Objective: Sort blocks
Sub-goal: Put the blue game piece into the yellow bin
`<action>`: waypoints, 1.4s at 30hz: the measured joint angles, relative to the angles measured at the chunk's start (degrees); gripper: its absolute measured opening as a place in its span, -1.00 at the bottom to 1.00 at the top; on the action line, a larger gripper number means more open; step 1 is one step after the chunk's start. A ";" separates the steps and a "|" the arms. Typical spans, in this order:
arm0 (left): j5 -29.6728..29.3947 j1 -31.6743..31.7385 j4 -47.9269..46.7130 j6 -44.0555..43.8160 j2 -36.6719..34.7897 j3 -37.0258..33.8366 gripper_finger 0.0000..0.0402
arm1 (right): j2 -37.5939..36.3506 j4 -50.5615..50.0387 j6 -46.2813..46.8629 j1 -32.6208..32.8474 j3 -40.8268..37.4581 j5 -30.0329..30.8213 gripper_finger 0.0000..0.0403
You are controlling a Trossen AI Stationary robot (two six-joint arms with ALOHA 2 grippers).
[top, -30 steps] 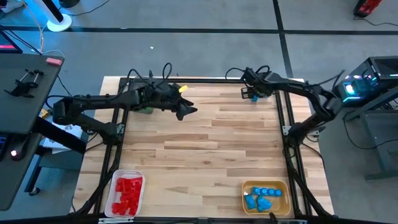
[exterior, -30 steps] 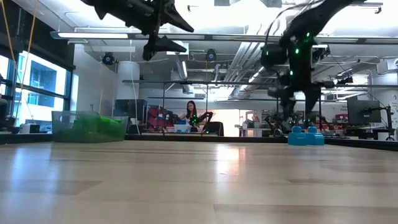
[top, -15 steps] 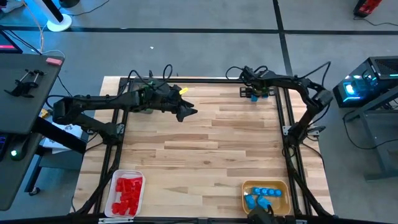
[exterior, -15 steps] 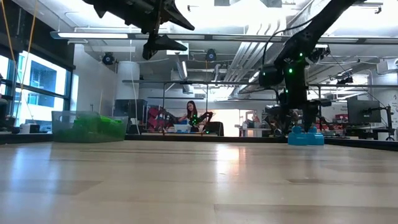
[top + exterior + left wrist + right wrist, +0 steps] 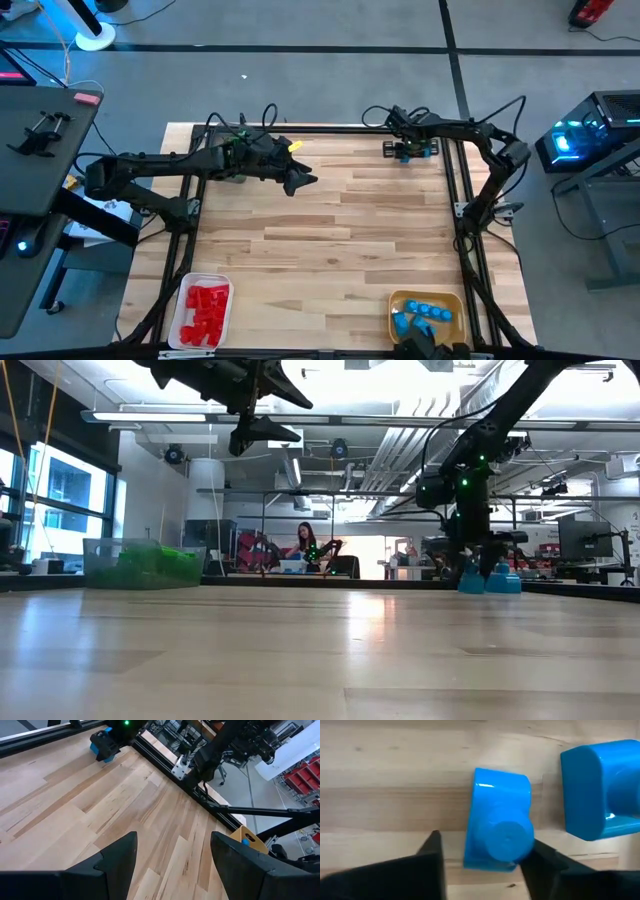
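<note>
The right gripper [image 5: 404, 151] is seen lowered to the table [image 5: 330, 240] at its far right corner, close against the dark frame rail [image 5: 330, 130] that runs along the far edge and near the rail down the right side, so little room is left around it there. In the right wrist view its two dark fingers [image 5: 432, 855] are set either side of a blue block [image 5: 500, 827] that lies on the wood; one finger appears to touch the block while a sliver of wood is seen at the other, so whether the block is yet gripped cannot be told. A second blue block [image 5: 600, 790] is seen just beside the first, apart by a narrow gap. In the low view both blue pieces are shown sitting on the tabletop under the gripper. The left gripper [image 5: 300, 180] is held high above the table's far left part, its fingers [image 5: 117, 857] spread well apart with nothing between them. The wide middle of the table is left bare between the two arms. At the near edge a white tray [image 5: 185, 300] with red blocks [image 5: 207, 310] stands by the left corner and a yellow tray [image 5: 395, 305] with blue blocks [image 5: 425, 315] by the right corner. At the far left edge a clear bin [image 5: 100, 550] of green blocks [image 5: 150, 565] is seen. A person [image 5: 305, 545] is visible in the room beyond the table.
</note>
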 joint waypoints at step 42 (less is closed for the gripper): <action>-1.92 2.03 12.56 10.04 6.17 0.04 0.19 | -36.69 -8.07 48.13 85.04 0.02 -12.84 -1.00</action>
